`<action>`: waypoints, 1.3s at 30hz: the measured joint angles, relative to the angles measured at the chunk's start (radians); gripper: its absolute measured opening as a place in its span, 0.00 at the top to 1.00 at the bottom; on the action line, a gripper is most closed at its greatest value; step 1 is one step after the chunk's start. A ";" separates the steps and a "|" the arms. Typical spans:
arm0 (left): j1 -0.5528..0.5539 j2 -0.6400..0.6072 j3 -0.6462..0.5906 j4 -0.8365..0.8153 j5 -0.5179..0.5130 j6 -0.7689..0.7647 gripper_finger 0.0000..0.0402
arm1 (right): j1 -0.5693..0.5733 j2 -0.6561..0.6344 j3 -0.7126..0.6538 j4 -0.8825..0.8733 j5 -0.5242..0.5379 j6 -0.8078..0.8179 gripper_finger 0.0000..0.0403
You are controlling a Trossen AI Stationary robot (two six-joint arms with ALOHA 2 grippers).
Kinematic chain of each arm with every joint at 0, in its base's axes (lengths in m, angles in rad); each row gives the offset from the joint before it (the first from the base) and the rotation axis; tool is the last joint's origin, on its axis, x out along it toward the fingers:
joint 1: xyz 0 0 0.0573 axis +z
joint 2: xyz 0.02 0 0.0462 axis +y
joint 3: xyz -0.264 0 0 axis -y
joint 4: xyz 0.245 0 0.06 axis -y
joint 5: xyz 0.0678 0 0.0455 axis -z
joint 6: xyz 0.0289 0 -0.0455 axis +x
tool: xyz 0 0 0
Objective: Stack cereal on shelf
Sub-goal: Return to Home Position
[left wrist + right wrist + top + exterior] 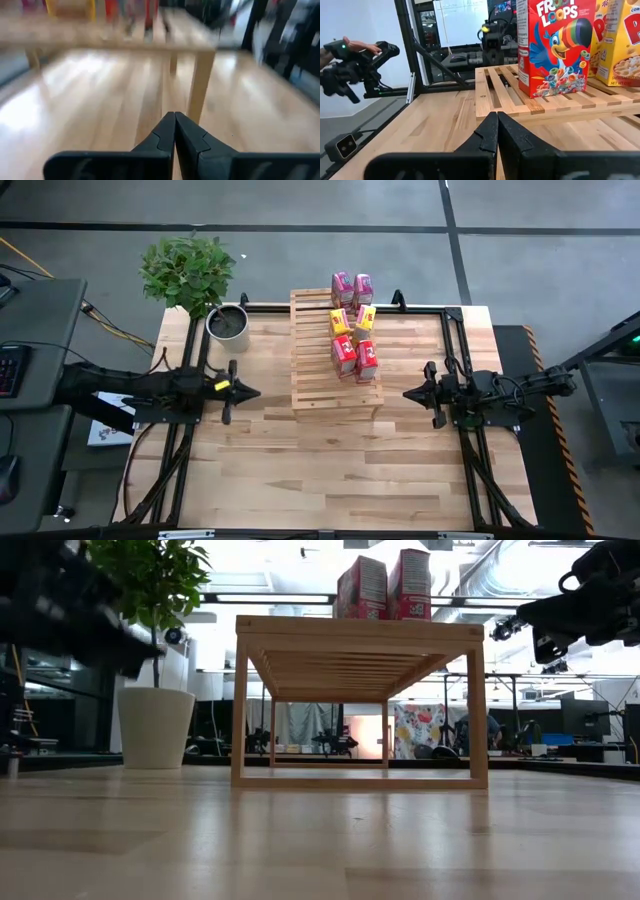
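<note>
- I read six cereal boxes (343,352) upright on the shelf (325,388), paired pink, yellow, red;
- left gripper (256,391) and right gripper (407,393) flank the shelf, clear of it; jaws together on both.

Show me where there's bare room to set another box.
Free: the left slats of the shelf, beside the cereal boxes, and its near end in front of the red pair. The tabletop is bare from the left gripper and right gripper to its near edge. Crowded: the shelf's right side, six boxes in pairs.
</note>
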 joint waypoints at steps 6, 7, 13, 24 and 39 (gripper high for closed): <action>-0.001 -0.028 0.002 -0.134 0.041 -0.002 1.00 | 0.000 0.001 0.000 0.000 -0.001 -0.001 1.00; -0.002 -0.030 0.002 -0.145 0.041 -0.002 1.00 | 0.000 0.001 0.000 0.000 -0.001 -0.001 1.00; -0.001 -0.034 0.001 -0.147 0.039 -0.002 1.00 | 0.000 0.002 0.000 0.000 -0.001 -0.001 1.00; -0.001 -0.041 0.001 -0.146 0.039 0.000 1.00 | 0.000 0.002 0.000 0.000 -0.002 -0.001 1.00; -0.001 -0.041 0.001 -0.146 0.038 0.000 1.00 | -0.002 -0.003 -0.001 0.000 -0.002 -0.001 1.00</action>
